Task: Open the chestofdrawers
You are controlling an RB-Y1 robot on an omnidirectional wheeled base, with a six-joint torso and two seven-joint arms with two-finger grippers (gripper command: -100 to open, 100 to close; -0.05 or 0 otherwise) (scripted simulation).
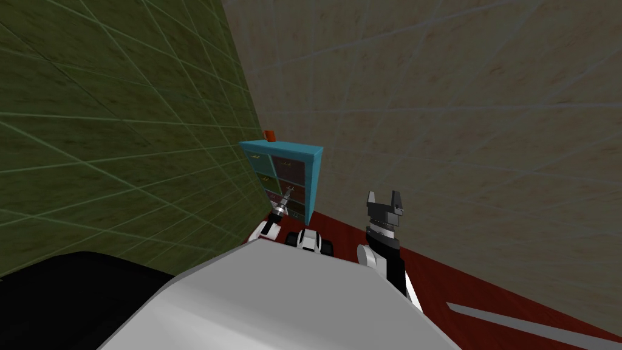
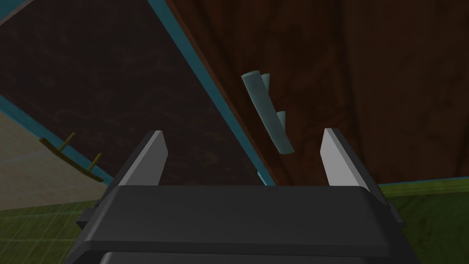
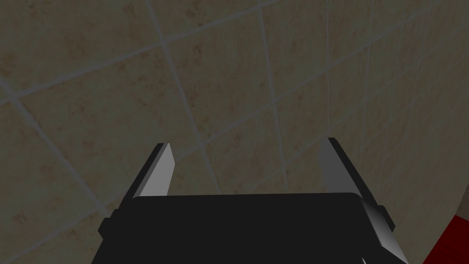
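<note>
A teal chest of drawers with dark brown drawer fronts stands in the corner where the green wall meets the beige tiled wall. My left gripper reaches toward one of its middle drawers. In the left wrist view the left gripper is open, and a pale grey bar handle on a brown drawer front lies just ahead, between the fingertips and nearer one finger. Nothing touches the handle. My right gripper is raised to the right of the chest, open and holding nothing.
A small orange object sits on the chest's top. A neighbouring drawer has a thin yellow handle. The floor is dark red, with a grey strip at the right. The green wall is close on my left.
</note>
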